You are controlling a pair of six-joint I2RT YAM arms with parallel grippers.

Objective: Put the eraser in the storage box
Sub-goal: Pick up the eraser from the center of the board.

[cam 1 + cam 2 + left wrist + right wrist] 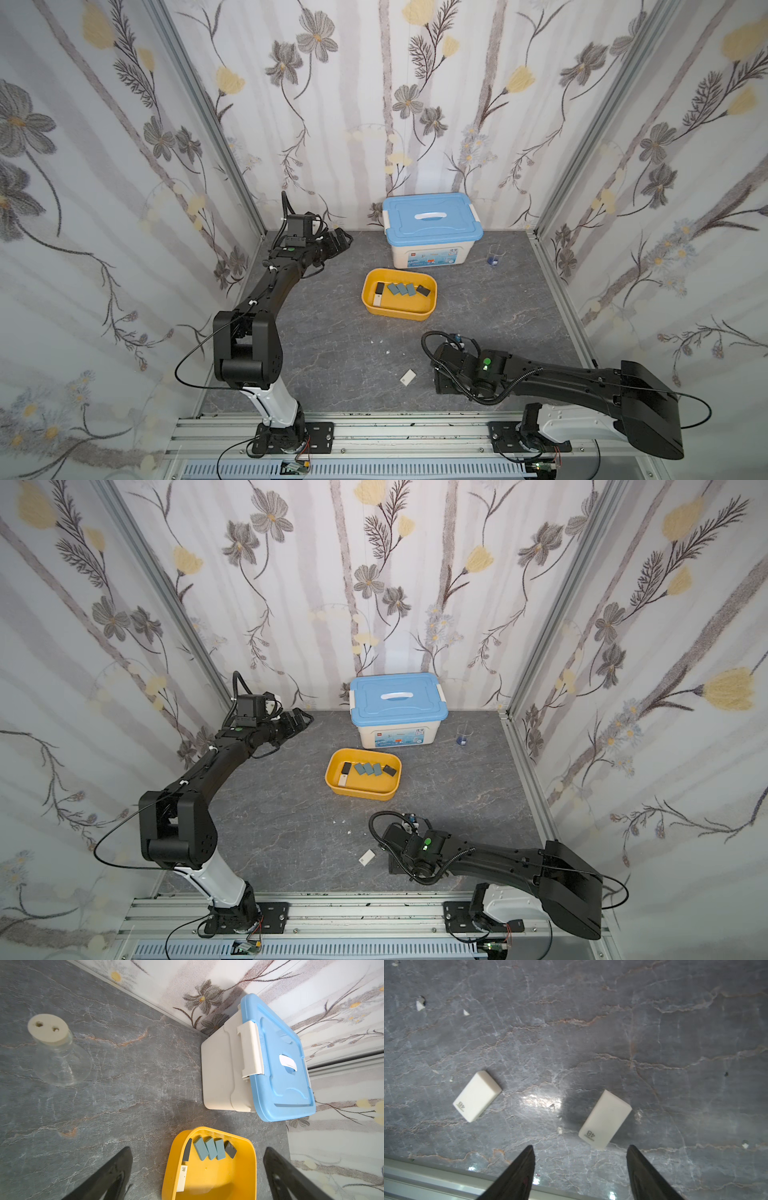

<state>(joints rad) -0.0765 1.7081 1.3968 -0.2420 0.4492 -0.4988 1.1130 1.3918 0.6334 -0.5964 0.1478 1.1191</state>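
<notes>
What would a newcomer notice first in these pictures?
Probably the yellow storage box in the middle of the table, holding a row of erasers, with the blue-lidded white bin just behind it by the back wall. Next, two white erasers lying on the table before the open right gripper, in the right wrist view.

The black left arm [266,291], white at its lower link, rises from the front rail and bends toward the back-left corner, its black two-fingered left gripper [198,1149] spread wide. The matching right arm [561,382] stretches low leftward, wrist bent downward, with the jaws of its right gripper [580,1146] parted.
</notes>
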